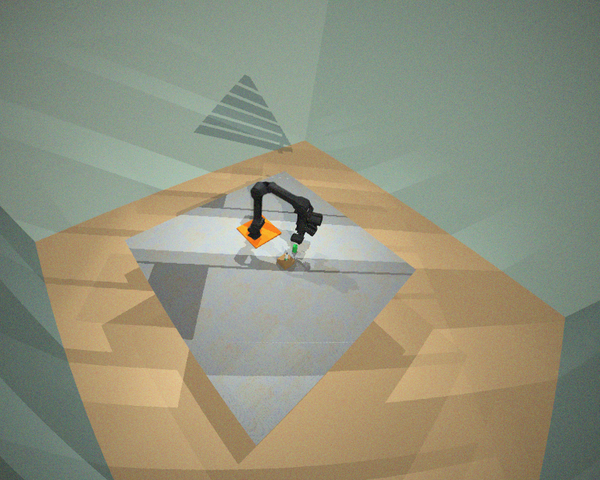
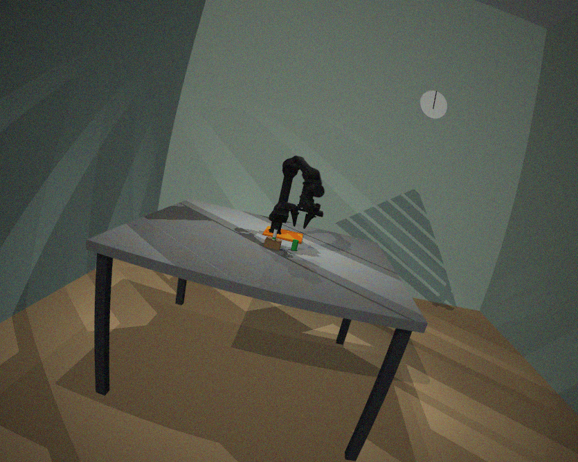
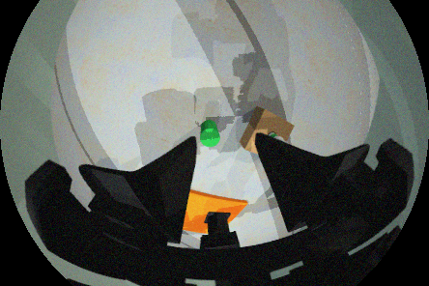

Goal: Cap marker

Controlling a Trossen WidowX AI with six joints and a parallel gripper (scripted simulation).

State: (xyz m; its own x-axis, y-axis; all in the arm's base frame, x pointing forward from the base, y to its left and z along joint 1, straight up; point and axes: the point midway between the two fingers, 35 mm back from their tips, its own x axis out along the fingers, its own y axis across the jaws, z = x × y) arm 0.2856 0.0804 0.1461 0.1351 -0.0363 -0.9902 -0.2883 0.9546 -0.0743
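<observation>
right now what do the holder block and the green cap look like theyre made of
Holder block: probably wood, judging by its matte tan-brown faces; no grain shows. Green cap: likely plastic, given its bright uniform green and a faint sheen on top. Both appear small, so this stays a guess.
</observation>
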